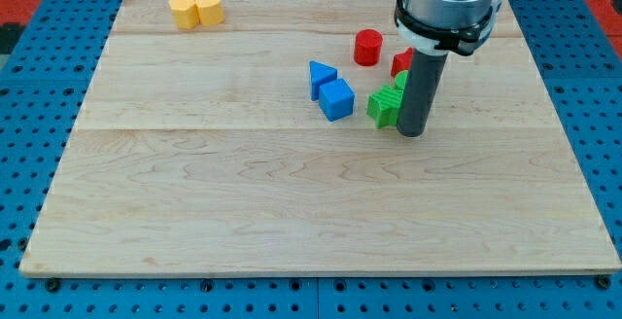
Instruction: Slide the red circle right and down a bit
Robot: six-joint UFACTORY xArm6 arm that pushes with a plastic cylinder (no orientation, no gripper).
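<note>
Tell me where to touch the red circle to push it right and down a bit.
Set my tip against the red circle on its upper-left side wall, coming from the view's top left. It stands upright and round, so aim through its centre. The tip is now beside the green block, lower right.

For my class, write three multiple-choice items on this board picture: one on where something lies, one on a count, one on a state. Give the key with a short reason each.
1. Where do the two yellow blocks lie on the wooden board?
A. near the view's top left
B. near the view's bottom right
C. in the middle

2. How many blue blocks are there?
A. one
B. two
C. four

3. How does the red circle stand relative to my tip?
A. pressed against it
B. under it
C. apart, up and to the view's left

Key: 1 A, the yellow pair sits by the top left corner. 2 B, a blue triangle and a blue cube lie side by side. 3 C, bare wood shows between the circle and the rod, whose tip is beside the green block.
</note>
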